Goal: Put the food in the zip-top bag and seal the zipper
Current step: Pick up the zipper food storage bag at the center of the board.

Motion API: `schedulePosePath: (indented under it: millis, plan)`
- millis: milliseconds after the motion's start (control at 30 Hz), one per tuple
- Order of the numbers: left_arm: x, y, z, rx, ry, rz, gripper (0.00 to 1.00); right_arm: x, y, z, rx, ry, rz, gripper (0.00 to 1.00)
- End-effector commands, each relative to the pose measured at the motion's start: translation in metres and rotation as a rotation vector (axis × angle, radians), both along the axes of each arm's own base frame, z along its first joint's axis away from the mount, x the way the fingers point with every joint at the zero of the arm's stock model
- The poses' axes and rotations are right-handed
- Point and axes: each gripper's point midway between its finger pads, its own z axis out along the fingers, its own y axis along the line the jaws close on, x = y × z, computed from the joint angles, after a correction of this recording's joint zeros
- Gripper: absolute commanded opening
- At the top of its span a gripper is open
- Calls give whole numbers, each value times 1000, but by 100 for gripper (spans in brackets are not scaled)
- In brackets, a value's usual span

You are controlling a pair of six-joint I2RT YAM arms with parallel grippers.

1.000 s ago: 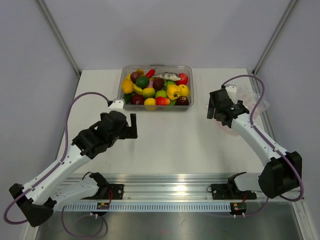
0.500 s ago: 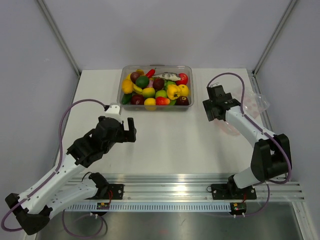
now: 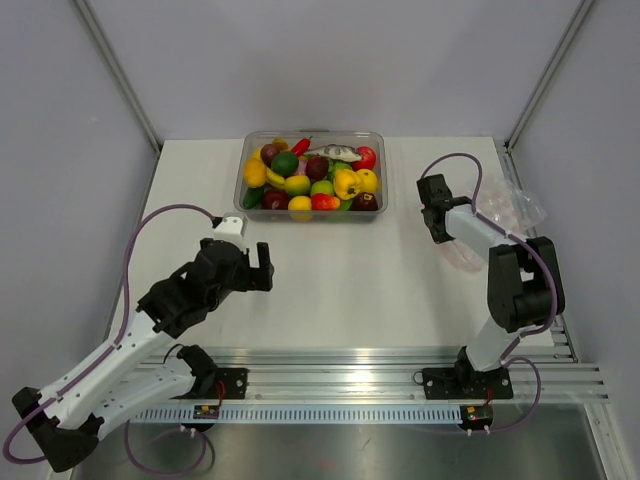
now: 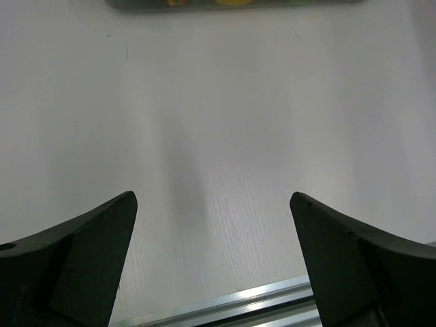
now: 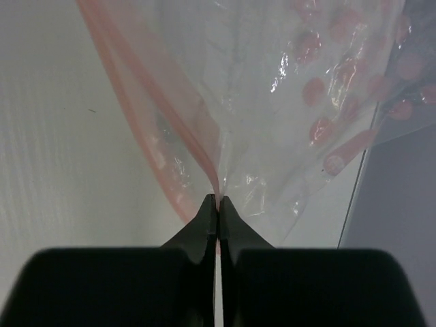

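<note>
The food (image 3: 310, 175), glossy toy fruits and vegetables in yellow, red, green and dark purple, fills a clear tub at the back of the table. The zip-top bag (image 3: 508, 208) lies crinkled at the right edge. In the right wrist view my right gripper (image 5: 218, 201) is shut on the bag's pinkish zipper (image 5: 158, 92), with the clear bag (image 5: 272, 102) spreading beyond the fingertips. From above, the right gripper (image 3: 441, 228) sits at the bag's left side. My left gripper (image 3: 262, 266) is open over bare table, nothing between its fingers (image 4: 102, 238).
The rigid clear tub (image 3: 311, 134) stands at the back centre; its near edge shows at the top of the left wrist view (image 4: 231, 3). An aluminium rail (image 3: 350, 365) runs along the near table edge. White walls close off both sides.
My right gripper went from open to shut on the bag's zipper strip while its arm folded back. The left arm drew back slightly and stayed open.
</note>
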Motion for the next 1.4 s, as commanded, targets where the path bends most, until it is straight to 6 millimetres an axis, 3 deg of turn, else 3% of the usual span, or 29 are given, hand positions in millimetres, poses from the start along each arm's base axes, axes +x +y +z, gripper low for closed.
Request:
schedulePosePath:
  millis: [0, 133, 167, 200, 233, 367, 600, 833, 1000, 1167, 1333, 1367]
  plan:
    - [3, -10, 11, -76, -28, -9, 99, 17, -2, 35, 17, -117, -56, 0]
    - [4, -16, 11, -106, -12, -6, 99, 10, 26, 77, 228, -211, -57, 0]
    - [5, -18, 10, -113, -10, -3, 99, 8, 38, 103, 319, -277, -43, 0]
    - [7, -21, 13, -128, -21, -7, 99, 2, 62, 111, 450, -271, 12, 0]
    - [5, -28, 16, -148, -15, -44, 98, -6, 73, 135, 553, -335, 10, 0]
    - [0, -49, 31, -188, -9, -159, 93, -33, 109, 158, 825, -348, 6, 0]
    - [-8, -96, 50, -345, 25, -327, 88, -71, 158, 140, 1066, -203, -43, 0]
    - [-26, -154, 65, -454, 58, -467, 88, -90, 196, 152, 1150, -167, 0, 0]
    - [-22, -179, 69, -457, 44, -472, 89, -99, 202, 162, 1162, -152, 7, 0]
    - [-1, -190, 71, -510, -1, -405, 88, -109, 201, 166, 1190, -155, 3, 0]
    - [12, -210, 56, -489, 23, -404, 88, -122, 200, 178, 1229, -169, 11, 0]
    - [15, -214, 61, -500, 16, -408, 87, -126, 199, 180, 1232, -166, 17, 0]
